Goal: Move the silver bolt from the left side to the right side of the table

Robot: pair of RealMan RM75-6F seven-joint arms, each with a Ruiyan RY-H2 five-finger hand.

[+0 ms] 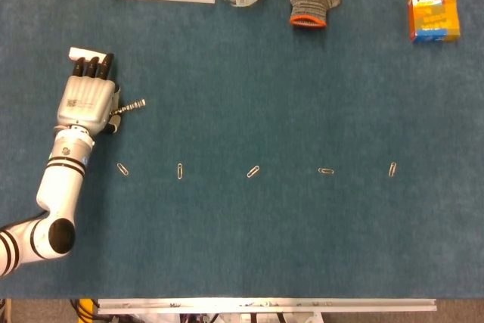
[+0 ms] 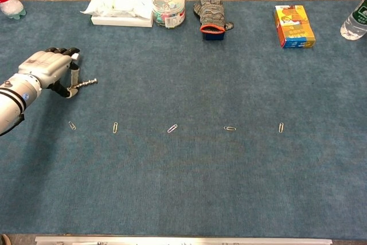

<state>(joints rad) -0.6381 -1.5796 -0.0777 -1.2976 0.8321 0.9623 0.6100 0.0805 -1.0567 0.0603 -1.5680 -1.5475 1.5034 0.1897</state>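
— Where was the silver bolt (image 1: 130,107) at that moment?

— At the left hand (image 1: 87,100), far over on the left side of the table (image 1: 265,247). One end was pinched at the thumb side of the hand, and the free end stuck out to the right, away from the fingers (image 1: 94,67), tilted slightly upward in the chest view.

— And how did the fingers lie?

— Pressed together side by side, dark tips curled forward and down, over a small white block just beyond them. The thumb sat underneath against the bolt's near end — the exact contact was too small to make out. Whether the bolt's shaft touched the cloth, I could not tell.

— The other hand?

— It appeared in neither view.

— What else lay about?

— A row of paper clips (image 1: 252,172) below the fingers, the nearest one just under the wrist and the rest strung out to the right, well apart from the bolt. Along the far edge, well beyond the fingertips: a white tissue pack (image 2: 119,7), a round tub (image 2: 168,7) touching it, a grey knit glove (image 2: 211,11) with an orange cuff, and an orange box (image 2: 293,26) far to the right.
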